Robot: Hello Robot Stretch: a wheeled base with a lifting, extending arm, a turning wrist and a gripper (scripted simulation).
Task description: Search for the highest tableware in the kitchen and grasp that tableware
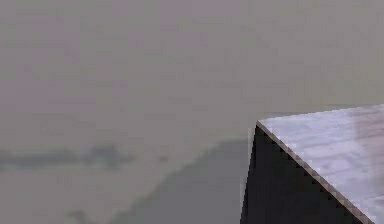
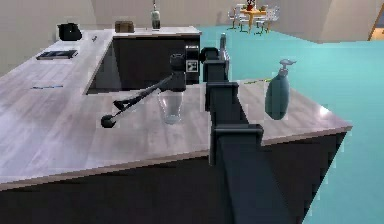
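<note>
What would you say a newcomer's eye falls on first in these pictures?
The dark arm reaches over the grey counter, its gripper above a clear glass. Next comes the blue dispenser on the counter at the arm side view's right, beside teal floor.

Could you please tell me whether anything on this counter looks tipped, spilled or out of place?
Nothing stands out. The glass, the blue soap bottle and the kettle all stand upright on the counter, with no spill showing.
</note>
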